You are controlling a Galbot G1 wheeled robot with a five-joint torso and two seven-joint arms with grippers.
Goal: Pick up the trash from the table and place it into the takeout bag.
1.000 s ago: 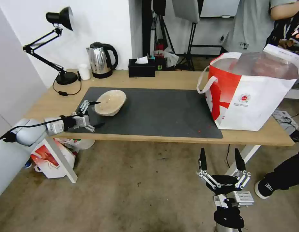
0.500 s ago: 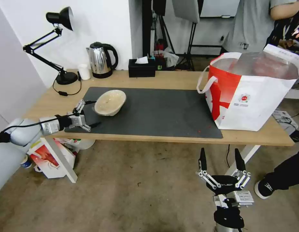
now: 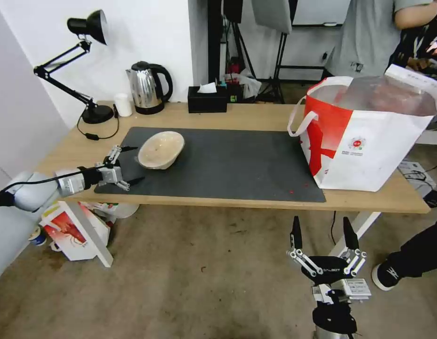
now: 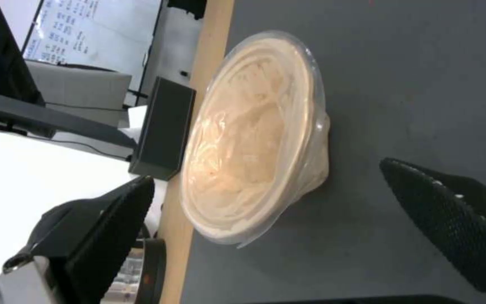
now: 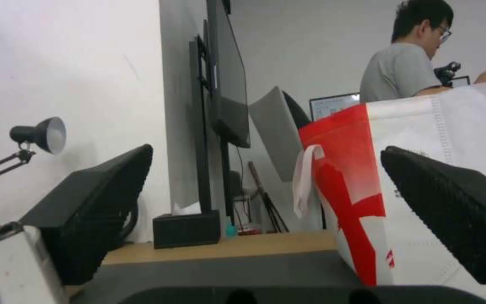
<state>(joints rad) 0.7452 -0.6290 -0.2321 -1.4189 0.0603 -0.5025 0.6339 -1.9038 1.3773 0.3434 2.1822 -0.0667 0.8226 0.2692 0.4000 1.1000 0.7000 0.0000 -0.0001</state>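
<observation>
A shallow beige bowl (image 3: 161,149) sits tilted on the left part of the dark grey mat (image 3: 228,165) on the light-wood table (image 3: 256,115). My left gripper (image 3: 130,164) hovers open just left of the bowl, its fingers apart and clear of it. In the left wrist view the bowl (image 4: 254,135) lies between and beyond the two black fingertips (image 4: 451,223). The takeout bag (image 3: 369,136), white with a red side panel, stands open at the table's right end. My right gripper (image 3: 323,233) is parked low in front of the table, open and empty; its wrist view shows the bag (image 5: 400,185).
A black desk lamp (image 3: 86,61), a steel kettle (image 3: 148,87), a small white cup (image 3: 123,104) and a black tissue box (image 3: 207,100) line the table's back edge. A red-and-white box (image 3: 75,233) lies on the floor under the left end. People stand behind the bag.
My left gripper has drawn back to the left, away from the bowl, by a short distance. The bowl, the bag and the right arm have stayed put.
</observation>
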